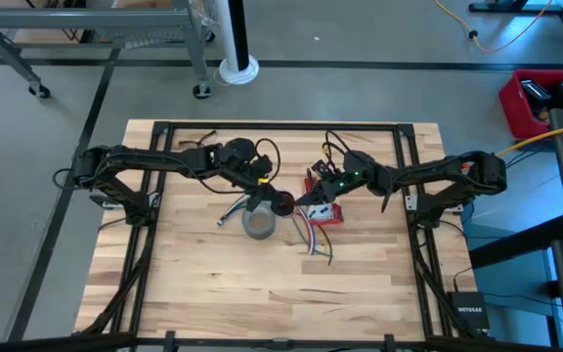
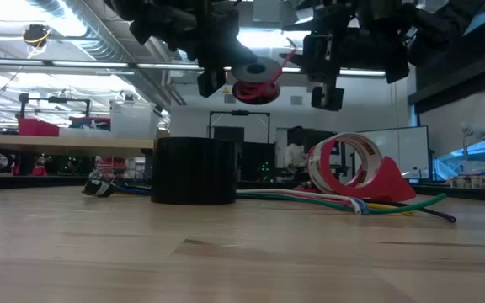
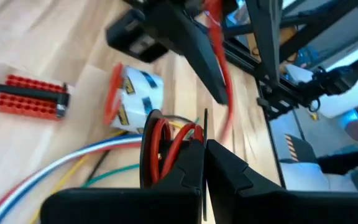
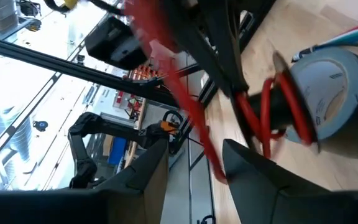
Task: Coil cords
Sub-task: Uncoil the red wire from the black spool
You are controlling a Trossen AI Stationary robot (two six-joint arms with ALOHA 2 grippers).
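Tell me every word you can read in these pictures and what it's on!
"NETGEAR": on the black box at the right edge of the table, high view; small, but that is how it seems to read.
Print on the tape roll: too blurred to read.
Nothing else readable.

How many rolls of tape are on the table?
2: a grey roll at the middle under the grippers, and a red-rimmed roll just to its right. Others may be hidden.

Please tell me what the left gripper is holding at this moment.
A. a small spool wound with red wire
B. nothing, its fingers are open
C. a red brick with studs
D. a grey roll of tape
A: in the left wrist view the left gripper is shut on the red wire spool, and the low view shows that spool lifted above the table.
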